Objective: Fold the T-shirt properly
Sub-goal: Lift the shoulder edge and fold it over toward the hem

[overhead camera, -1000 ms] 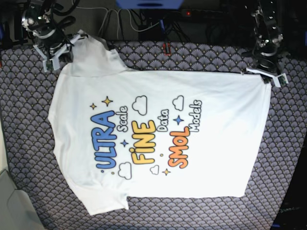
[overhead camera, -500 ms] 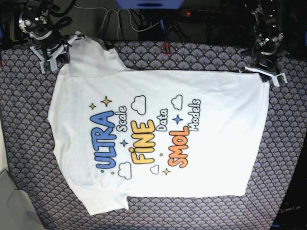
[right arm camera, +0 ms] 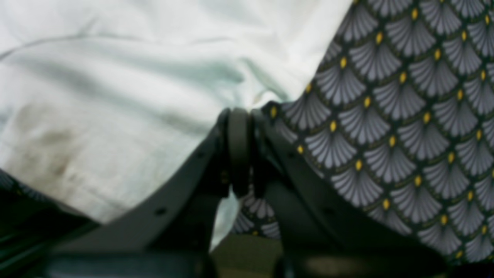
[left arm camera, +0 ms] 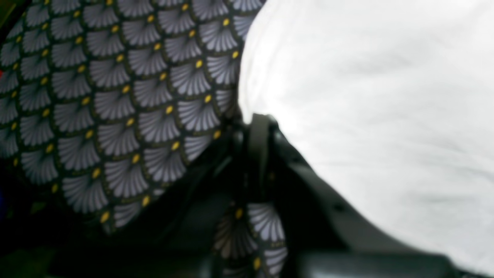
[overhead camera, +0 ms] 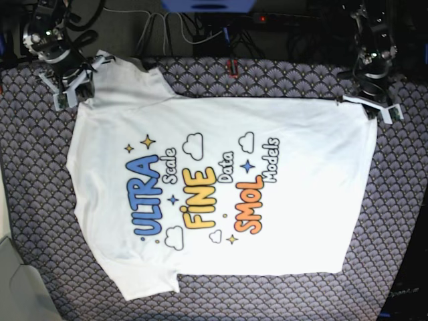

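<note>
The shirt (overhead camera: 301, 214) lies on the patterned cloth (overhead camera: 33, 221), its far edge held up off it, with its print (overhead camera: 200, 190) facing up. Its neck side is at the left of the picture and its hem at the right. The left gripper (overhead camera: 370, 112) is closed on the shirt's far corner, at the hem end. The right gripper (overhead camera: 87, 93) is closed too, on the shirt near where the far sleeve (overhead camera: 130, 77) starts. I think the 2 grippers pinch there so they can lift the whole far edge together and fold it over the print. Holding both ends should keep that edge straight. The far sleeve sticks out past the shirt's edge, and it could bunch up when the edge folds over. The near sleeve (overhead camera: 150, 281) pokes out at the other side of the shirt. Past the far edge are a little red thing (overhead camera: 232, 67) and some wires (overhead camera: 194, 37). They look out of the way if the fold comes toward the near side.
</note>
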You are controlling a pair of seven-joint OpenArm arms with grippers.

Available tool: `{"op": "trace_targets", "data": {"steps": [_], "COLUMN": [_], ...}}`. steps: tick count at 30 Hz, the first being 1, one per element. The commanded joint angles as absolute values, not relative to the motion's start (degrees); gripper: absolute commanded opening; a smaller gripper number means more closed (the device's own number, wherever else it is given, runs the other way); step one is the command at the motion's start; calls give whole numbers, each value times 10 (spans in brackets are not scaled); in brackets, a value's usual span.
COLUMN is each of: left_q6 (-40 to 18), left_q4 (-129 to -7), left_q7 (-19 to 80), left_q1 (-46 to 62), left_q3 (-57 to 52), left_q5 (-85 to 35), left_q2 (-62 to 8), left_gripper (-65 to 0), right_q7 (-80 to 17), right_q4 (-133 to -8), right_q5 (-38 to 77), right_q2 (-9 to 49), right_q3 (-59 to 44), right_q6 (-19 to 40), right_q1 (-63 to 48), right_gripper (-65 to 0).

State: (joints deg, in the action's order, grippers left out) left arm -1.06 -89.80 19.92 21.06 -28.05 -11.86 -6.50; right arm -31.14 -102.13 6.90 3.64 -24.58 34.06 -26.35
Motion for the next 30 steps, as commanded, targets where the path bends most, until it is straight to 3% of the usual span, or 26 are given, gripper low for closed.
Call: {"op": "trace_targets", "data": {"steps": [1,18,30], "left_q6": [-7,-7,-7], "left_q4": [-910,-953,-945], "left_q7": [187,187,197], "left_q1": [211,194,128], "left_q3": [-282,-240,-242], "left_q5": [-118,-112,-111], "left_q2": [-69,-63,-64], "left_gripper": [-646,-646,-646], "right_q7": [-298,-300,-390], "right_q4": [-1043,-1075,-1069], "right_q5": [75,73,73], "right_q2": [45,64,89], "right_q3": [-248,-251,-247], "right_q6": [344,344,344], "right_q1": [-262,-222,-124], "right_gripper": [-650,-650,-650]}}
